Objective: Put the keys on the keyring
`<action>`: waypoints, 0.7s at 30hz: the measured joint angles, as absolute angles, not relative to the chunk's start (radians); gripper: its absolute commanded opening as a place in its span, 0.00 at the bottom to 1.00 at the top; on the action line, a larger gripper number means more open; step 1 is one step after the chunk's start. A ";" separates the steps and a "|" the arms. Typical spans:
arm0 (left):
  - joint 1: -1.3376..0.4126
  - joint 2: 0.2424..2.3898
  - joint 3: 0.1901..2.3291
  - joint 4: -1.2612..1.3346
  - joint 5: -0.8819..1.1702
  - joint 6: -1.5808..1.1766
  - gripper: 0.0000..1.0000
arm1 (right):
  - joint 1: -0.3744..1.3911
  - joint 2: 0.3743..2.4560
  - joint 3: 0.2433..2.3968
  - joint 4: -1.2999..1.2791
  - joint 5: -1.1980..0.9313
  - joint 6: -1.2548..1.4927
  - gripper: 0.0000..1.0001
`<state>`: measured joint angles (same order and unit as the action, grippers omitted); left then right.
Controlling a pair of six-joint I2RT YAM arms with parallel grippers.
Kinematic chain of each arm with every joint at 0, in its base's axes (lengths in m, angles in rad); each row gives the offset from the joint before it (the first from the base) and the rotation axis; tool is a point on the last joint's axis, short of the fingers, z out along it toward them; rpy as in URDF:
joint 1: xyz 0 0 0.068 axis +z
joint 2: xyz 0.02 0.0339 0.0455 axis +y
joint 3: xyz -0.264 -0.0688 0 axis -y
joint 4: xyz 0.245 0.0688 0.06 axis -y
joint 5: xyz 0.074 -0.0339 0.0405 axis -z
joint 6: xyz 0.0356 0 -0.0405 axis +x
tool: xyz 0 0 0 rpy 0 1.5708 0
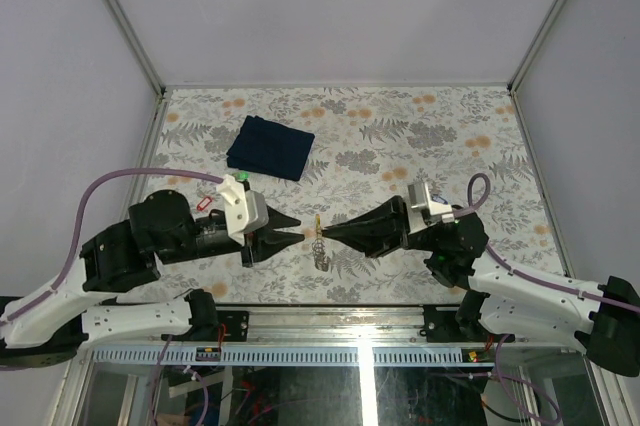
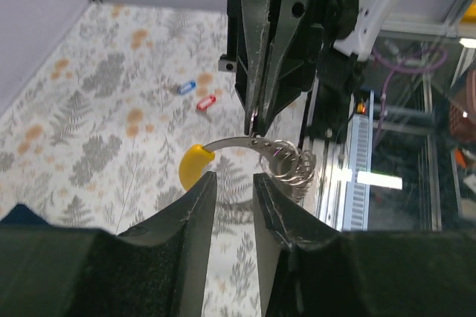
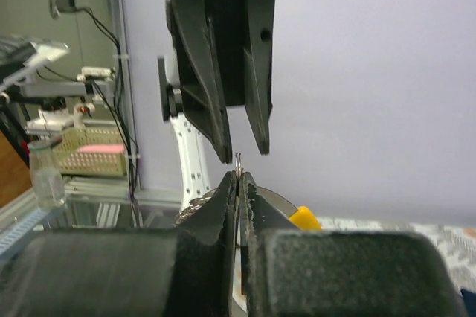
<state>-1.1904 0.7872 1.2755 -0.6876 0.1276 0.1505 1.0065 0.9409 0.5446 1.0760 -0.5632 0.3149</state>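
My right tool (image 2: 253, 122) is pressed together on the wire loop of the yellow-tagged keyring (image 2: 195, 165), just where the coils hang from it. My left tool (image 2: 233, 180) stands slightly spread and empty just short of them. I'd close the left tool on the ring, not the key, before any turning. The keyring lies crossways to both tool tips, its tag to the left tool's left and the coils to its right.

Robotics lab test cell.
White panel walls (image 1: 330, 6) on aluminium framing (image 1: 121, 16) enclose a floral-covered table (image 1: 400, 116); a slotted wire duct (image 1: 300, 354) and loose cables (image 1: 250, 408) sit below its near edge.
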 measured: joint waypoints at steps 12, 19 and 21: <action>-1.190 0.742 1.113 -0.265 0.228 0.113 0.25 | 1.007 0.985 0.543 1.390 -0.557 0.445 0.00; -1.190 0.761 1.095 -0.138 0.325 0.093 0.24 | 1.007 0.991 0.543 1.437 -0.557 0.449 0.00; -1.191 0.764 1.090 -0.122 0.342 0.086 0.24 | 1.007 0.991 0.543 1.442 -0.557 0.449 0.00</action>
